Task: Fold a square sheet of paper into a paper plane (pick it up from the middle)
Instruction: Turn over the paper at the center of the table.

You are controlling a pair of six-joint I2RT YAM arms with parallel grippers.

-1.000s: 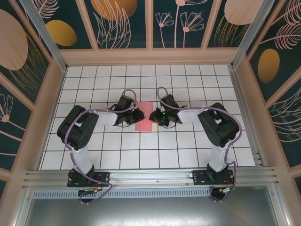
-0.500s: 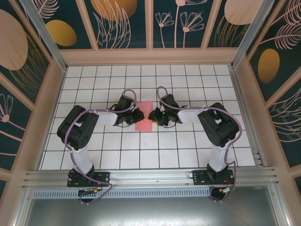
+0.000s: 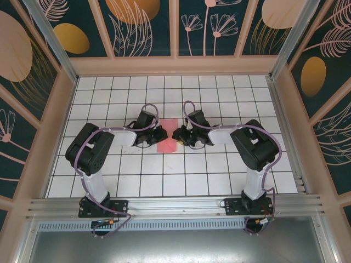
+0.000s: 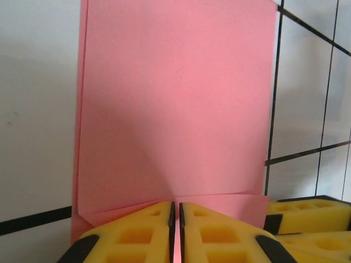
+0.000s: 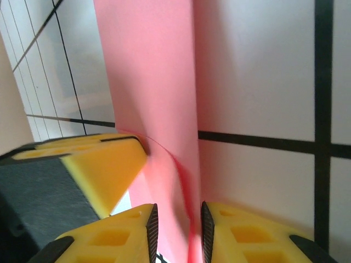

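Paper is found at the middle of the gridded tabletop (image 3: 164,181): the square sheet of paper (image 3: 166,146), pink and creased, is flanked by both arms. Its left edge is pinched by the left claw (image 3: 160,133), whose yellow pads are pressed almost together with a pink sliver caught between them in the left wrist view (image 4: 176,205). Its right edge is raised off the tiles and lies between the fingers of the right claw (image 3: 176,134), which are still open and closing on the bowed paper (image 5: 153,82).
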